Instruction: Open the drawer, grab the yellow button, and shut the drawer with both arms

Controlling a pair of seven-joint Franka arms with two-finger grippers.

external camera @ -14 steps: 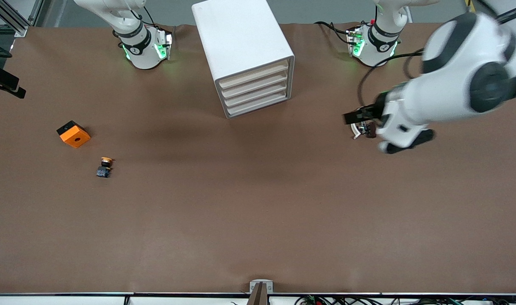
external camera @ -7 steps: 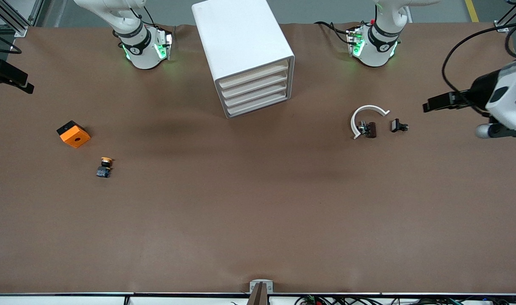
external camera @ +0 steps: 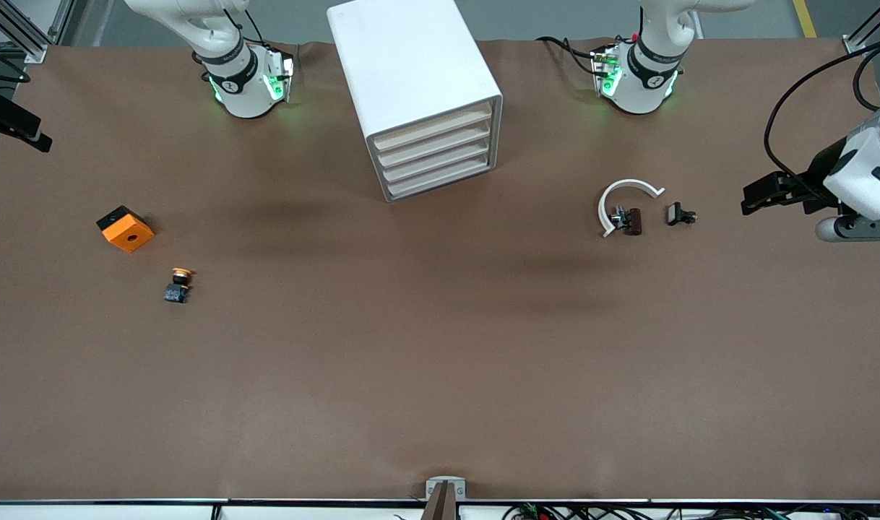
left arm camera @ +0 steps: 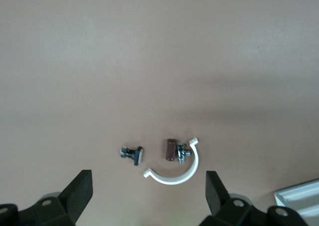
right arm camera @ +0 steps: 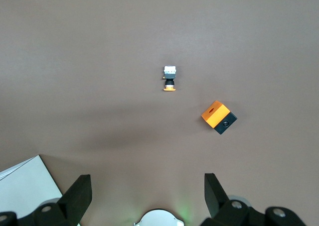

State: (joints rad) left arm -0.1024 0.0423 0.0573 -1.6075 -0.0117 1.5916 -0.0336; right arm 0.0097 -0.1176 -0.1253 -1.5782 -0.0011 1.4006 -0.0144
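Loose parts on brown table cover (external camera: 440,375).
Orange block (external camera: 126,230) with hole on top and black side sits toward right arm's end. White curved piece (external camera: 623,195) lies toward left arm's end, a small brown part (external camera: 633,221) inside its curve, touching or just beside it; small black clip (external camera: 678,214) just beside those, apart.

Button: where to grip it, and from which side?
Grip the button across its black-and-blue body, not the round yellow-orange cap. It lies on its side on the table, cap toward the orange block, so probably come straight down from above, fingers closing across its long axis on the flat body sides.
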